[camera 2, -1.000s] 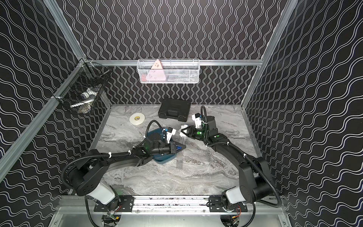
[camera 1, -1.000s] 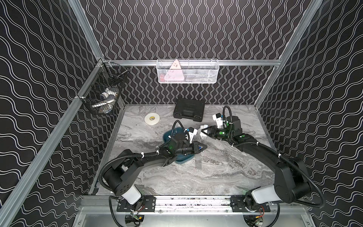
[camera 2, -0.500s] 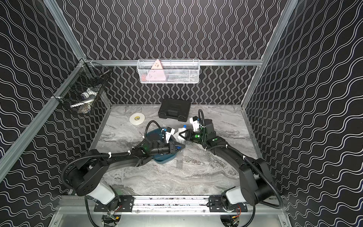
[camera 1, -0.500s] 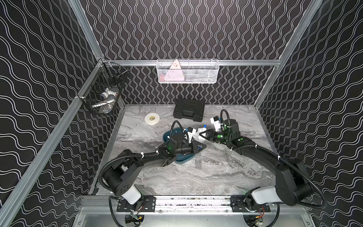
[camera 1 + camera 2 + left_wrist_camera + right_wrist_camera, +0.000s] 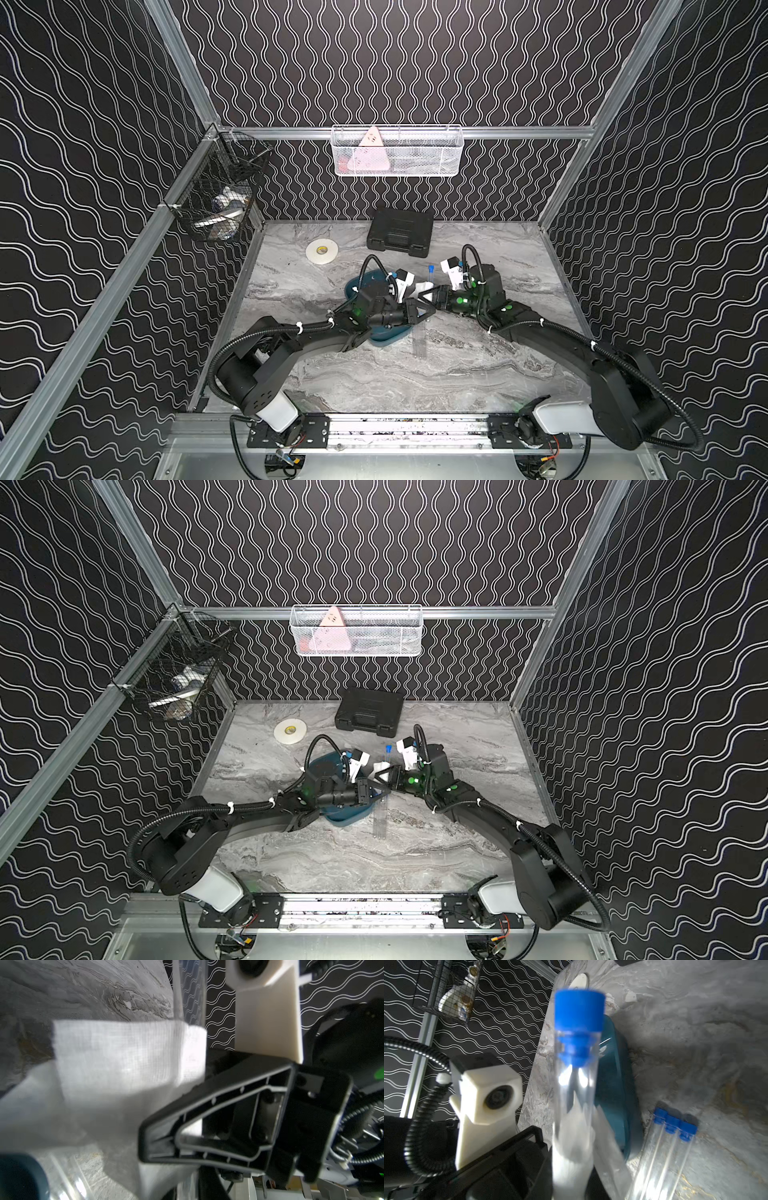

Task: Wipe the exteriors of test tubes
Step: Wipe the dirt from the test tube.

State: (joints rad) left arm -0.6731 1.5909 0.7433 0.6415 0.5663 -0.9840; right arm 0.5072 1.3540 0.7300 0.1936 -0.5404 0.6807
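**Tissue against the raised tube: stroke toward the cap and keep both pinches firm**

In both top views the left gripper pinches the lower end of the held test tube (image 5: 430, 276). Its blue cap is up, at about two o'clock from the teal tray (image 5: 390, 337); the right gripper, jaws pressed together on the white tissue (image 5: 424, 286), meets it nose to nose; three more test tubes (image 5: 419, 345) lie side by side on the marble table (image 5: 478, 374) at the tray's four o'clock, just beside its rim.

In the left wrist view the white tissue (image 5: 124, 1053) fills the near field and clear glass (image 5: 190, 991) rises behind it; I cannot tell whether the tissue wraps the tube or only leans on it; the left jaws are mostly out of frame.

In the right wrist view the held test tube (image 5: 575, 1084) shows tissue (image 5: 577, 1147) against its lower shaft; the right fingers are cut off.

Done well, the stroke would likely run toward the cap with light pressure, the tube being turned to reach its far side; the pinched end probably needs a regrasp.
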